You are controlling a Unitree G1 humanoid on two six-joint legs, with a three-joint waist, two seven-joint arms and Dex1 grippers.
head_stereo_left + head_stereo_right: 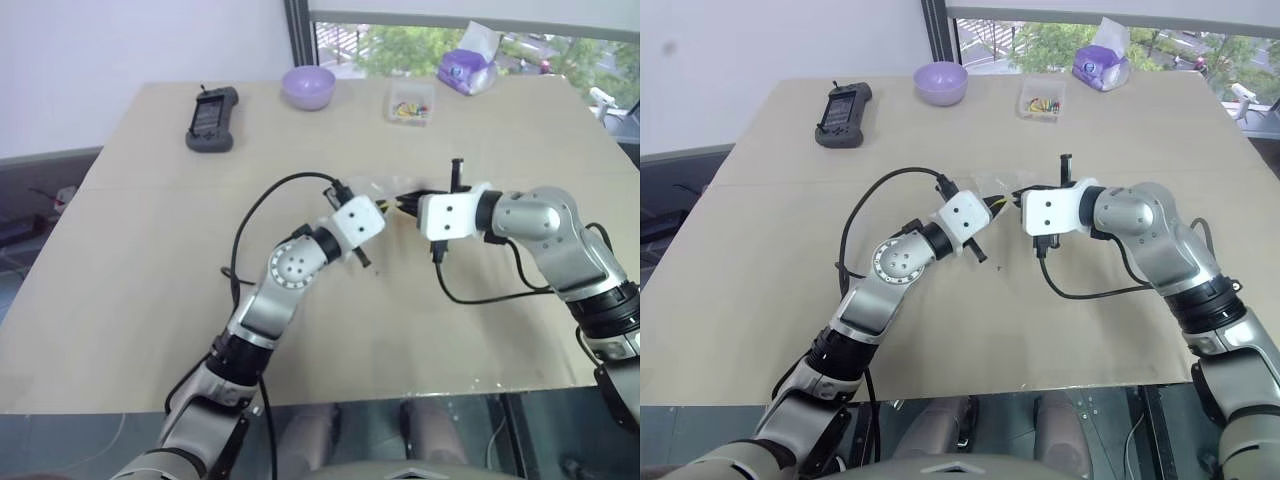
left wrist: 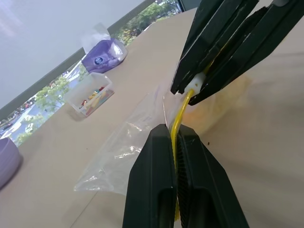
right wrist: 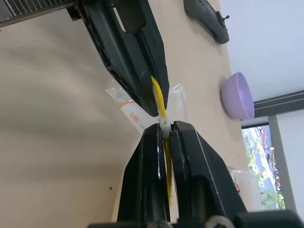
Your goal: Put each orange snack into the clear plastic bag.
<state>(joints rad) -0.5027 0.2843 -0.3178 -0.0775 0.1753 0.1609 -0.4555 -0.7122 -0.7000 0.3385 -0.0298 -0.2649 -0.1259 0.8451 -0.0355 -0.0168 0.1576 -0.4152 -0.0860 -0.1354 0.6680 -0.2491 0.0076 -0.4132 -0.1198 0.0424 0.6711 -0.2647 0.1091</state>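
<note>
The clear plastic bag (image 2: 121, 149) hangs crumpled just above the beige table (image 1: 150, 270), near its middle. Its yellow zip strip (image 2: 179, 114) runs between my two grippers. The left gripper (image 2: 174, 129) is shut on one end of the strip. My right gripper (image 3: 164, 125) faces it, shut on the strip's white slider end. Their fingertips almost touch, as the left eye view shows at the left gripper (image 1: 388, 208) and the right gripper (image 1: 408, 204). A faint orange tint shows through the plastic behind the right gripper's fingers (image 2: 223, 42). The orange snack itself is hidden.
A black handheld controller (image 1: 211, 118) lies at the far left of the table. A lilac bowl (image 1: 308, 86), a small clear box of coloured bits (image 1: 411, 103) and a purple tissue pack (image 1: 466, 70) stand along the far edge. Black cables loop beside both wrists.
</note>
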